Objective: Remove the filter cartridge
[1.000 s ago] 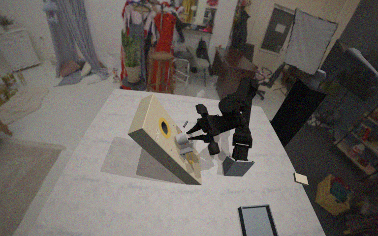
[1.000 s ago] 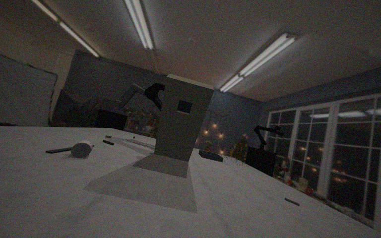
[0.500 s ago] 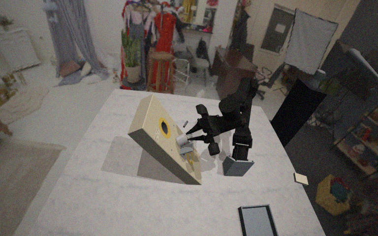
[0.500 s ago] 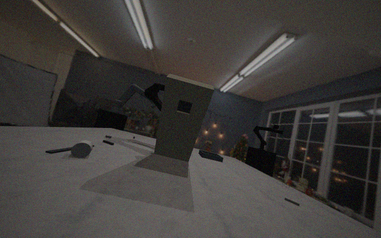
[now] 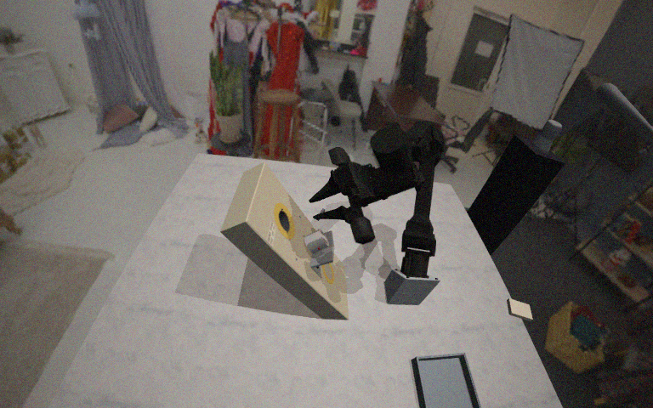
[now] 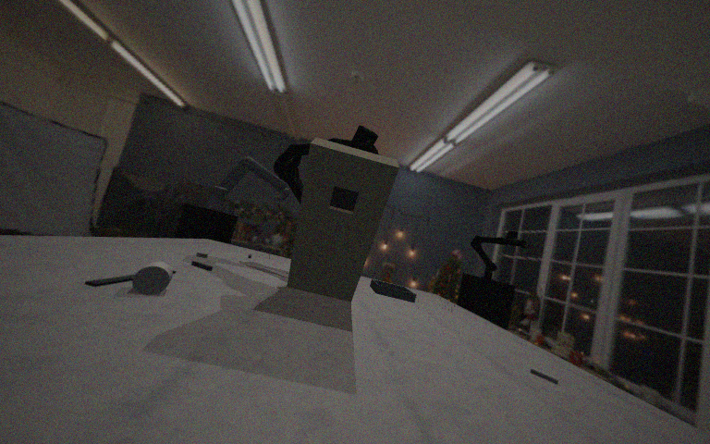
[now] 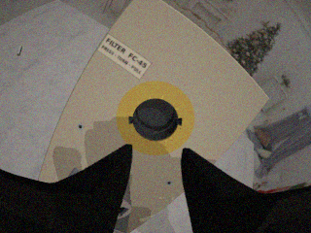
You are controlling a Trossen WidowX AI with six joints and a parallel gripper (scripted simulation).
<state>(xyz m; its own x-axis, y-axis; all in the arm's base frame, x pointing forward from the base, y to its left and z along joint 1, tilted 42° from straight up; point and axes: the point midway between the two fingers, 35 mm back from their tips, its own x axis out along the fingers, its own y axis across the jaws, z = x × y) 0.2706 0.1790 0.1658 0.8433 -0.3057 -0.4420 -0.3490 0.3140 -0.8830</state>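
The beige service panel (image 5: 259,192) (image 7: 194,46) leans on the table. Its round socket (image 5: 284,221) (image 7: 155,118), ringed in yellow, is dark and hollow. The light grey filter cartridge (image 5: 315,240) lies lower down on the panel's sloping face, against a darker grey box-like piece (image 5: 323,259). My gripper (image 5: 314,207) (image 7: 157,153) is open and holds nothing. It hangs in the air in front of the socket, above the cartridge. In the exterior view only the panel's back (image 6: 335,246) shows, and the gripper is hidden behind it.
A flat dark-rimmed tray (image 5: 443,382) lies at the table's front right. The arm's base (image 5: 409,288) stands right of the panel. A small beige card (image 5: 519,308) sits at the right edge. A second yellow ring (image 5: 328,273) marks the panel's lower end.
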